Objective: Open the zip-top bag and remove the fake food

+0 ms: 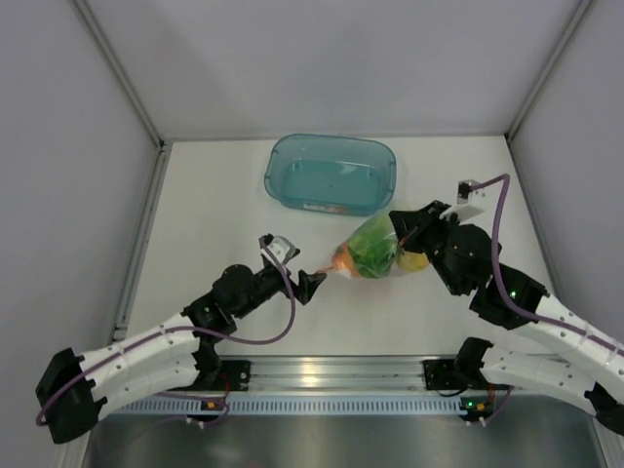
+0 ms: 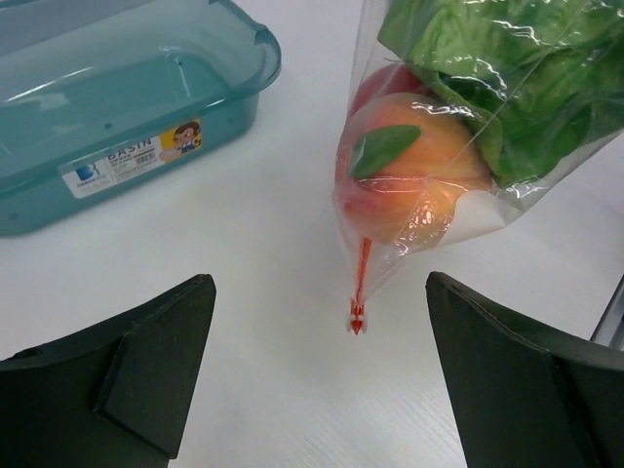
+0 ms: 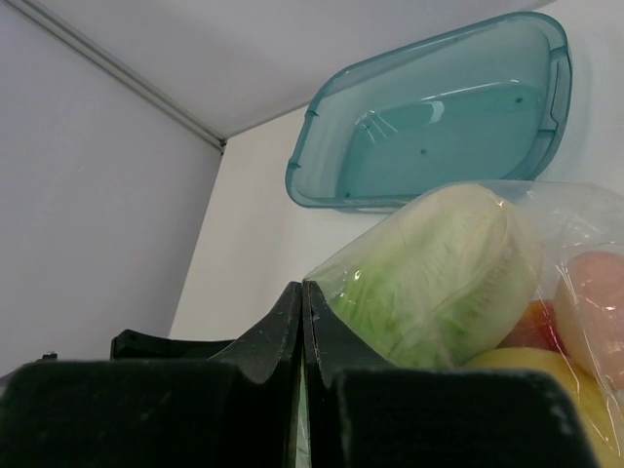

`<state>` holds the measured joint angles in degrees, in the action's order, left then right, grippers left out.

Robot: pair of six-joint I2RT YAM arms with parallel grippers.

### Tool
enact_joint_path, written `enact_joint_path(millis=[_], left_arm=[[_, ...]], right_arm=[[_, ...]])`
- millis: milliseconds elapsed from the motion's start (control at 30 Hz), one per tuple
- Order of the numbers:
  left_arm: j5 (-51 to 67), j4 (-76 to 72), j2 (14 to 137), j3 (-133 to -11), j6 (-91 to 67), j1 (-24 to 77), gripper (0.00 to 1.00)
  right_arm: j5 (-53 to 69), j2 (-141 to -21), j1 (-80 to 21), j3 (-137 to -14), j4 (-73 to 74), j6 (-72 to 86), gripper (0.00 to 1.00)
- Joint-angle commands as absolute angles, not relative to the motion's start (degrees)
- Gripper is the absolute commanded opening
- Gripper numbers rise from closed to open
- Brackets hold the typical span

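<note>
Right hand point(image 3: 303, 312) pinches crinkly clear zip-top bag point(image 3: 575, 219) — ribbed lettuce point(image 3: 439, 278).

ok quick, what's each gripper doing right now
left gripper: open, holding nothing
right gripper: closed on the bag

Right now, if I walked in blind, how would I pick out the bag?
Find the teal bin at the back of the white table. Just in front of it is the zip-top bag, pinched by the right pincer. It alone is clear, crinkly plastic stuffed with green lettuce.
</note>
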<state>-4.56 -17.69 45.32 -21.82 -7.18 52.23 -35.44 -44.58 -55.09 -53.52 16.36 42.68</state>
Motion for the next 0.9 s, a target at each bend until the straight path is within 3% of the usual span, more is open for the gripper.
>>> enact_joint_path(millis=[0, 133, 300, 400, 467, 600, 633, 733, 867], left_arm=[[-0.3, -21.2, 45.0, -24.4, -1.2, 52.4, 0.96], [16.1, -24.1, 48.2, -25.1, -2.0, 52.4, 0.94], [10.5, -25.5, 53.7, -26.3, -2.0, 52.5, 0.93], [8.8, -25.8, 55.3, -27.2, -1.1, 52.5, 0.85], [8.2, -25.8, 55.8, -27.7, -0.7, 52.5, 0.68], [6.5, -26.7, 55.1, -27.9, -0.8, 52.5, 0.5], [6.4, -26.7, 54.4, -27.9, -1.0, 52.5, 0.34], [5.7, -26.5, 52.7, -28.6, -2.0, 52.5, 0.0], [5.5, -20.7, 50.6, -30.8, -2.3, 52.5, 0.0]], right_arm=[[-35.0, -42.6, -56.1, -57.7, 15.6, 41.7, 0.0], [-34.6, -41.8, -56.1, -57.8, 15.9, 42.0, 0.0], [-33.0, -40.9, -56.2, -58.1, 15.8, 42.2, 0.0], [-31.6, -40.8, -56.2, -58.3, 15.6, 42.3, 0.0], [-30.9, -40.5, -56.1, -57.8, 15.1, 42.6, 0.0], [-29.7, -40.3, -56.1, -57.3, 14.6, 43.2, 0.0], [-29.3, -40.3, -56.2, -57.1, 14.3, 43.3, 0.0], [-29.4, -40.1, -56.1, -55.9, 14.1, 43.9, 0.0], [-30.8, -38.8, -56.0, -53.8, 14.4, 43.9, 0.0]])
